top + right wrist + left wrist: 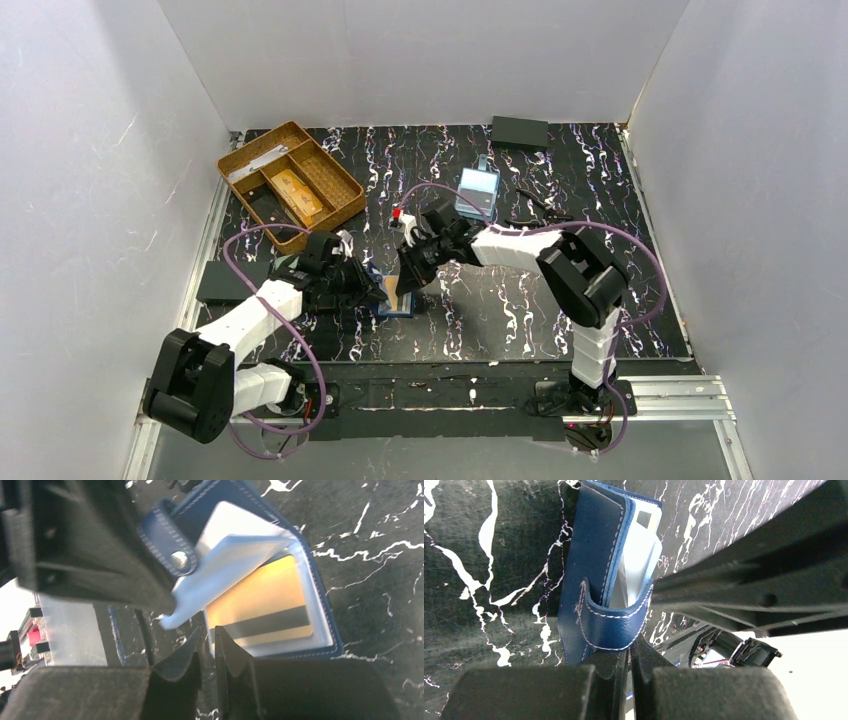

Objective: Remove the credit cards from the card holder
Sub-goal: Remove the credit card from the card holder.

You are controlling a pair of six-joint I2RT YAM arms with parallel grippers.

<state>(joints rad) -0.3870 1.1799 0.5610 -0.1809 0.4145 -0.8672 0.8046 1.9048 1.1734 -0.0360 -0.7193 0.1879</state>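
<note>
1. Now the left pincer [629,662] is squeezed tight shut at the bottom of the card holder [591,555], just under its snap tab [611,627]. It looks like it is pinching a pale flap there.
2. I think it holds that side so the card holder lies open and cannot slide on the table [380,580] when a card gets pulled.
3. With the cover open, the inside shows. The pale flap [225,565] is bent up. An orange card [260,592] with a dark stripe sits in its light blue slot [320,630].
4. The orange card is not out yet. It lies flat inside the card holder.
5. The right pincer [208,647] is down low at the near edge of that slot. Its two fingers are close together, with only a thin gap.
6. The edge of the orange card points right at that gap, touching the tips or almost touching them. I cannot tell if the fingers have caught the card or only the edge of the slot.
7. The card holder sits near the middle of the table, between the two pincers. They are very close to each other.
</note>
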